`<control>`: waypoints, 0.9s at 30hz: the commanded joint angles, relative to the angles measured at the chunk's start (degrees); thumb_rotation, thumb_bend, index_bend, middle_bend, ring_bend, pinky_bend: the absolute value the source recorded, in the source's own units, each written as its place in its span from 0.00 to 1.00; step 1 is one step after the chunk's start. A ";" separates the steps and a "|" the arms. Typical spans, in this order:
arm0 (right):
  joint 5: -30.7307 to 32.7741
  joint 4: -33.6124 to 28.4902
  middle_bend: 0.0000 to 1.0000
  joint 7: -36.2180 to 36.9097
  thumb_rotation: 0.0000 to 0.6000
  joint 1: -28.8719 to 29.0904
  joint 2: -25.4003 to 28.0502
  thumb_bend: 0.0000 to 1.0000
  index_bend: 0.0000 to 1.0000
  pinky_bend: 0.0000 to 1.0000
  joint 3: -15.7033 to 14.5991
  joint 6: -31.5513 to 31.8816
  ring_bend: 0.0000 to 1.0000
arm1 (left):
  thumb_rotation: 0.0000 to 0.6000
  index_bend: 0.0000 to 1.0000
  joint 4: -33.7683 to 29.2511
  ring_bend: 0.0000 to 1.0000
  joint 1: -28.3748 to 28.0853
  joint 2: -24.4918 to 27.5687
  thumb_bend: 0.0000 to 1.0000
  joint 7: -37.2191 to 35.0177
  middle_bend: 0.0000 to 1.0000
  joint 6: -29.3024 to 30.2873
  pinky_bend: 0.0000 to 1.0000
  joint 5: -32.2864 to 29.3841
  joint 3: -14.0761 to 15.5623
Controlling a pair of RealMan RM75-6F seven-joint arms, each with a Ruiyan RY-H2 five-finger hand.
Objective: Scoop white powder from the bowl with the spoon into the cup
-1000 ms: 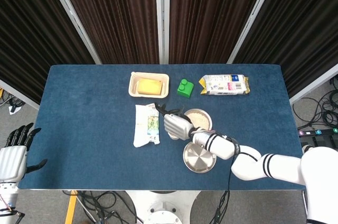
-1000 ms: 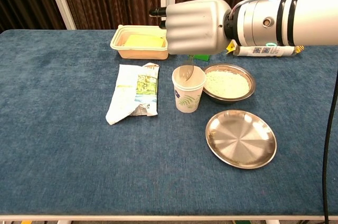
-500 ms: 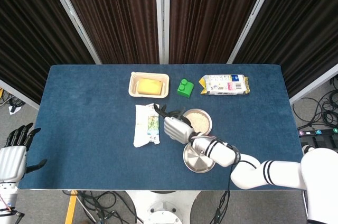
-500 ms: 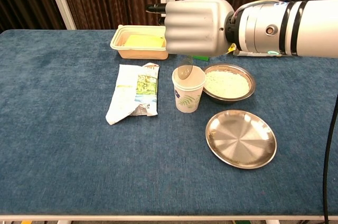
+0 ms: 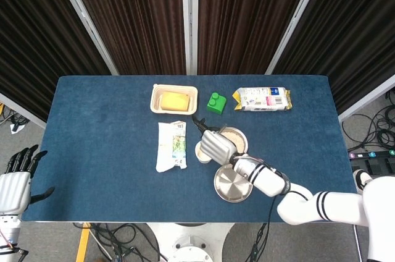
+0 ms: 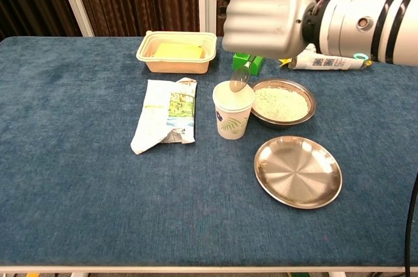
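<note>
My right hand point(image 6: 268, 19) holds the metal spoon point(image 6: 240, 78) handle-up, well above the table. The spoon's tip hangs at the middle of the mouth of the white paper cup point(image 6: 233, 114). Right of the cup stands the steel bowl point(image 6: 283, 102) of white powder. In the head view the right hand point(image 5: 216, 146) covers part of the bowl point(image 5: 239, 138), and the cup point(image 5: 202, 152) shows at the hand's left. My left hand point(image 5: 15, 181) hangs beyond the table's left front corner, fingers apart and holding nothing.
An empty steel plate point(image 6: 298, 171) lies in front of the bowl. A flat snack packet point(image 6: 166, 117) lies left of the cup. At the back stand a tray with a yellow block point(image 6: 176, 51), a green block point(image 6: 247, 61) and a white pouch point(image 6: 326, 63).
My right hand has lifted and shifted right, taking the spoon up out of the cup toward the bowl's side. The left hand has not moved.
</note>
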 commanded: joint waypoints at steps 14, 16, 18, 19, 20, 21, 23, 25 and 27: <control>-15.35 4.49 0.59 52.12 1.00 -20.72 -1.64 0.32 0.62 0.00 -6.72 19.96 0.24 | 1.00 0.22 -1.45 0.09 -0.76 0.53 0.07 0.79 0.18 0.00 0.11 1.20 -0.18; -16.47 7.46 0.59 55.70 1.00 -22.66 -3.57 0.32 0.62 0.00 -7.40 21.41 0.24 | 1.00 0.22 -1.69 0.09 -0.83 0.76 0.07 0.91 0.18 0.13 0.11 1.54 -0.15; -17.20 9.94 0.59 58.68 1.00 -24.30 -5.17 0.31 0.62 0.00 -7.69 22.58 0.24 | 1.00 0.22 -1.95 0.09 -0.80 0.93 0.07 0.91 0.18 0.35 0.11 1.62 -0.20; -17.46 11.11 0.59 59.81 1.00 -24.96 -6.01 0.31 0.62 0.00 -7.72 23.06 0.24 | 1.00 0.22 -2.03 0.09 -0.77 0.93 0.07 0.90 0.18 0.40 0.11 1.57 -0.22; -17.55 12.29 0.59 60.80 1.00 -25.55 -6.84 0.31 0.62 0.00 -7.79 23.22 0.24 | 1.00 0.22 -2.08 0.09 -0.76 0.91 0.07 0.95 0.18 0.36 0.11 1.51 -0.20; -17.65 13.74 0.59 62.04 1.00 -26.20 -7.94 0.31 0.62 0.00 -7.94 23.13 0.23 | 1.00 0.22 -2.16 0.09 -0.76 0.87 0.07 1.06 0.18 0.22 0.11 1.41 -0.14; -18.17 15.97 0.58 63.22 1.00 -26.99 -9.57 0.31 0.62 0.00 -8.17 23.07 0.21 | 1.00 0.22 -2.28 0.09 -0.79 0.78 0.07 1.08 0.18 0.07 0.11 1.39 -0.06; -19.20 18.56 0.57 63.37 1.00 -27.87 -11.51 0.31 0.60 0.00 -8.47 23.42 0.19 | 1.00 0.22 -2.38 0.09 -0.82 0.75 0.07 1.17 0.18 0.06 0.11 1.56 0.04; -20.18 20.58 0.57 63.81 1.00 -28.75 -13.35 0.31 0.60 0.00 -8.91 23.65 0.18 | 1.00 0.22 -2.51 0.09 -0.78 0.77 0.07 1.10 0.18 0.28 0.11 1.84 0.11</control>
